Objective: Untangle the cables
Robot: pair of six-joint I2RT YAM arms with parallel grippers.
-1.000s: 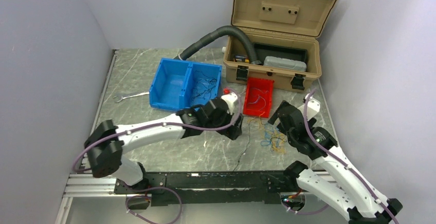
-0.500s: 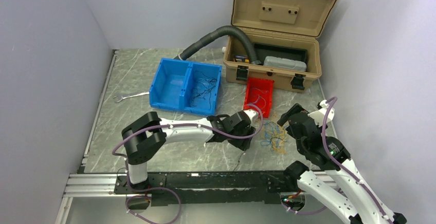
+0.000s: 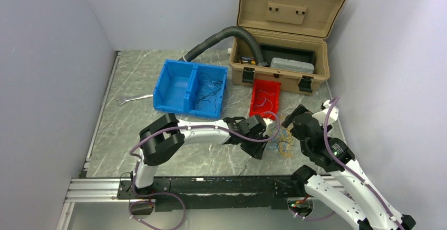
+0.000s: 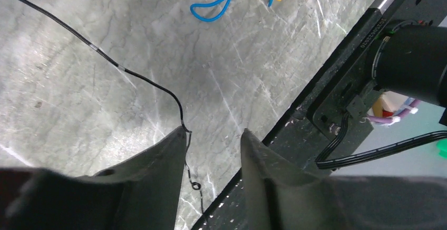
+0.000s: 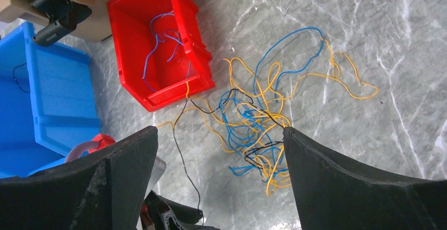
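The cables [image 5: 253, 124] lie as a loose tangle of yellow-orange, blue and black wires on the marble table, also in the top view [image 3: 279, 141]. One black cable [image 4: 132, 74] trails out of the tangle toward the near edge [image 3: 248, 161]. My left gripper [image 4: 214, 130] is low over this black cable, its jaws partly apart. The wire runs down between them against the left finger [image 4: 174, 151]. In the top view the left gripper [image 3: 262, 153] is just left of the tangle. My right gripper [image 5: 220, 130] hangs wide open above the tangle, holding nothing [image 3: 291, 120].
A red bin [image 3: 265, 99] with blue wires [image 5: 158, 35] stands behind the tangle. A blue two-part bin [image 3: 176, 85] holds black wires. Behind are an open tan toolbox [image 3: 279, 77] and a grey hose [image 3: 216, 39]. A wrench [image 3: 132, 99] lies left. A black rail [image 4: 337, 77] borders the near edge.
My left arm has swung right and toward the near edge, down onto the black cable, and its jaws have narrowed. The right gripper shifted slightly and stays wide open.
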